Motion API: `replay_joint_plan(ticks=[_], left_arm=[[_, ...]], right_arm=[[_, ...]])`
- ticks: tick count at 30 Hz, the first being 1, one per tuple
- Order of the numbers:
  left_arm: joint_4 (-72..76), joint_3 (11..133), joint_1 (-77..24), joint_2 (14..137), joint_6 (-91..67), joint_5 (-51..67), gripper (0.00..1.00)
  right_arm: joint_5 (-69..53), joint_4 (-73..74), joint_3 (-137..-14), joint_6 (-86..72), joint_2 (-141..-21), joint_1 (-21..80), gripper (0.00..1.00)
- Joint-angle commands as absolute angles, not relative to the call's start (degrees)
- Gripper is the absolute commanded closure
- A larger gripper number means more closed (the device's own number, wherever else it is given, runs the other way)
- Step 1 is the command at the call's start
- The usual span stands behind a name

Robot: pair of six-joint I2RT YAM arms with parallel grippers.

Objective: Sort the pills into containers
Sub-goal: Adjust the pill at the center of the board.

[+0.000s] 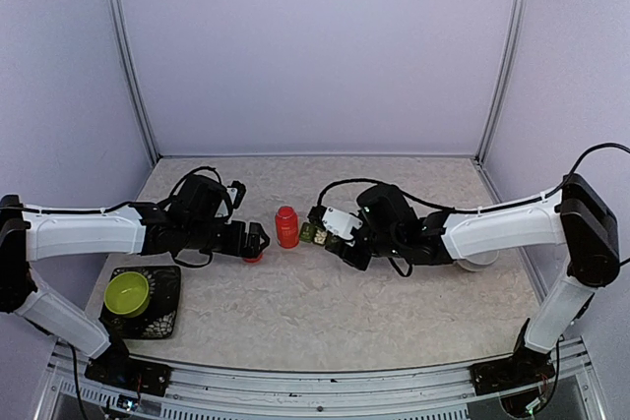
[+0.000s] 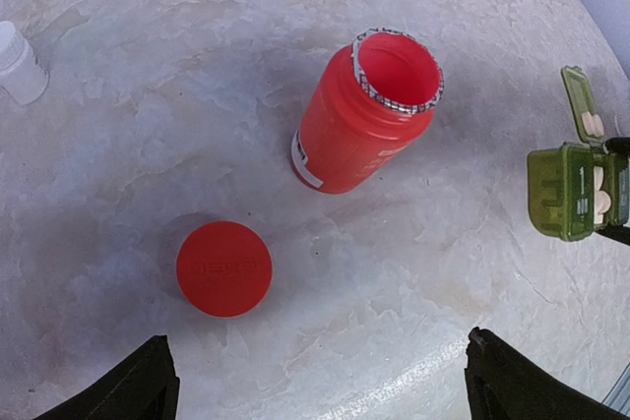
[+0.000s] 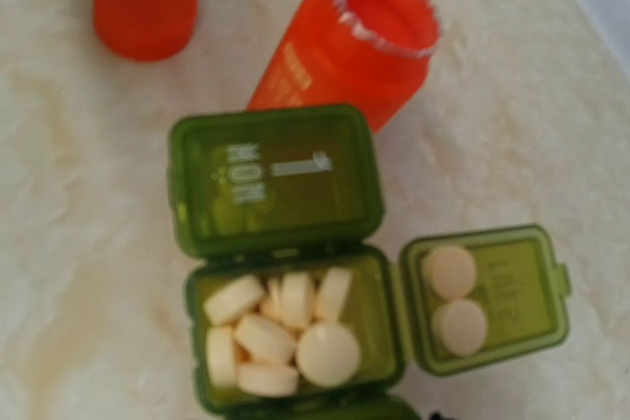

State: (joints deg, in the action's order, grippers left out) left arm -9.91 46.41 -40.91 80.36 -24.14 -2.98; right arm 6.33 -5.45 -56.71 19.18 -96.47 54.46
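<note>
The containers (image 3: 285, 272) are a green pill box with two lids swung open. Several whitish pills (image 3: 281, 331) fill one cell, and two more pills (image 3: 451, 297) lie on the side lid. In the left wrist view black fingers (image 2: 617, 148) stand on either side of the box (image 2: 561, 194), so my right gripper (image 1: 330, 238) is shut on it. The right wrist view does not show its own fingertips. My left gripper (image 2: 325, 390) is open above the table, with a red cap (image 2: 223, 269) lying just ahead of it.
An uncapped red bottle (image 2: 364, 125) stands between the cap and the pill box (image 1: 313, 233). A small white bottle (image 2: 18, 61) is at the far left. A lime-green bowl (image 1: 127, 292) rests on a black mat (image 1: 162, 322). A white bowl (image 1: 479, 262) peeks from behind the right arm.
</note>
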Motion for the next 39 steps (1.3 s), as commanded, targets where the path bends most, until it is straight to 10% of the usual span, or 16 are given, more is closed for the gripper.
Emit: replay_joint_plan(ticks=[1, 39], left_arm=[[-9.55, 46.53, -40.61, 79.23, -24.04, -2.58, 0.01], [-17.48, 71.11, -34.76, 92.38, -11.64, -0.32, 0.01]], right_arm=[[1.70, -7.08, -55.30, 19.12, -92.80, 54.30, 0.84], [-12.66, 5.56, -75.00, 28.98, -105.47, 54.67, 0.84]])
